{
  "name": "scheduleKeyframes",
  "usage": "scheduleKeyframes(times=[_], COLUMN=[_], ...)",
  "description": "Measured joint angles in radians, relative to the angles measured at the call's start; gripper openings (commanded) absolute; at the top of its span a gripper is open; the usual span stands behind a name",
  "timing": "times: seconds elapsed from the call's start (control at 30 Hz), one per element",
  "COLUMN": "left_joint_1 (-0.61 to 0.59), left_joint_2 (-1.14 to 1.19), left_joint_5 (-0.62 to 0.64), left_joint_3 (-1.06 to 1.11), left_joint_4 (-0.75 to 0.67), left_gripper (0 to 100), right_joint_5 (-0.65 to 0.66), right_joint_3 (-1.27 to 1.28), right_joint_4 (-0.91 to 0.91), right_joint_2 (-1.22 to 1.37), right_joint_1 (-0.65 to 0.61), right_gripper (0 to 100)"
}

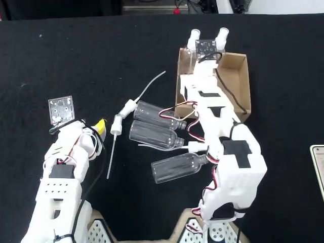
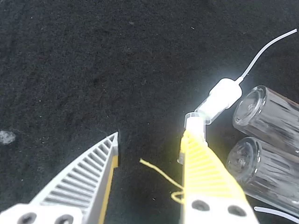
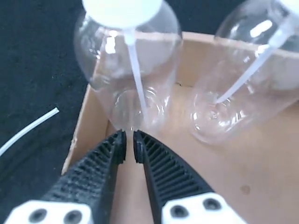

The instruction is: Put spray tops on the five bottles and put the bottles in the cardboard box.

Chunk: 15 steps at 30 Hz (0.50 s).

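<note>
Two clear bottles with white spray tops (image 3: pixel 133 70) (image 3: pixel 247 84) stand upright in the cardboard box (image 3: pixel 224 163); the high view has them at the box's far end (image 1: pixel 194 38) (image 1: pixel 221 34). My right gripper (image 3: pixel 129 137) hangs over the box, shut and holding nothing, just in front of one of them. Three capless bottles (image 1: pixel 157 115) (image 1: pixel 154 135) (image 1: pixel 177 167) lie on the black table. Two loose spray tops (image 2: pixel 222 95) (image 2: pixel 194 122) lie beside them. My left gripper (image 2: pixel 150 135) is open, its yellow fingertip next to the nearer spray top.
A third spray top (image 1: pixel 196 147) lies partly under the right arm, between the lying bottles. A thin tube (image 3: pixel 28 126) lies on the cloth beside the box. A light-edged flat object (image 1: pixel 318 167) sits at the table's right edge.
</note>
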Motion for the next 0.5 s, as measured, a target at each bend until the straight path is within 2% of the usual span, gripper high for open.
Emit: scheduleKeyframes(times=[0.5], left_joint_1=[0.0], left_joint_2=[0.0], left_joint_5=[0.0], left_joint_3=[0.0], left_joint_4=[0.0], left_gripper=[21], right_joint_5=[0.0], right_joint_3=[0.0], right_joint_4=[-0.008], right_joint_2=[0.0], right_joint_1=[0.0], right_gripper=[1.1])
